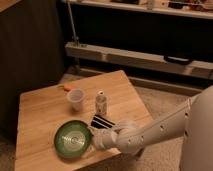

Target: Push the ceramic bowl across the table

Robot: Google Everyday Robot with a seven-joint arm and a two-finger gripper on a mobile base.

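The green ceramic bowl (73, 140) sits near the front edge of the light-wood table (42, 107), left of centre. My gripper (96, 141) is low over the table, right against the bowl's right rim. The white wrist and forearm (145, 134) run in from the lower right and hide most of the gripper.
A translucent plastic cup (76, 99) stands behind the bowl and a small can (101, 103) is to its right. A black striped packet (101, 121) lies just behind my wrist. An orange item (67, 87) lies at the table's far edge. Dark shelving (140, 55) stands behind the table.
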